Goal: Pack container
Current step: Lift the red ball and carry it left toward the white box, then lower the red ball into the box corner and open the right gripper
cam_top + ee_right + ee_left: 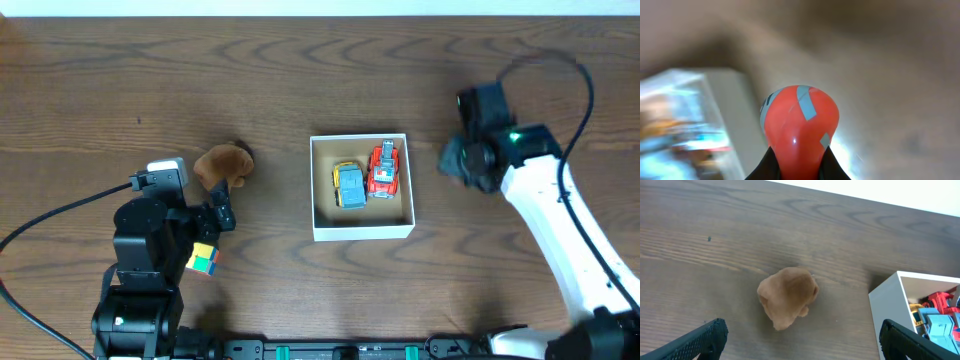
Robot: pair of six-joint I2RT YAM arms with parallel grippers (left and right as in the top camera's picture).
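A dark brown wooden table (300,80) with wavy grain, and a pale white strip (320,7) along its far edge. Left of centre sits a small brown plush toy (222,163). Nearer the front edge lies a multicoloured puzzle cube (203,260), partly hidden. Around the middle, a blue and yellow toy car (349,186) and a red toy truck (384,170) lie side by side. A tiny dark speck (139,121) marks the wood at far left. The right wrist view shows, close up, a glossy red toy (800,125) with pale blue patches.
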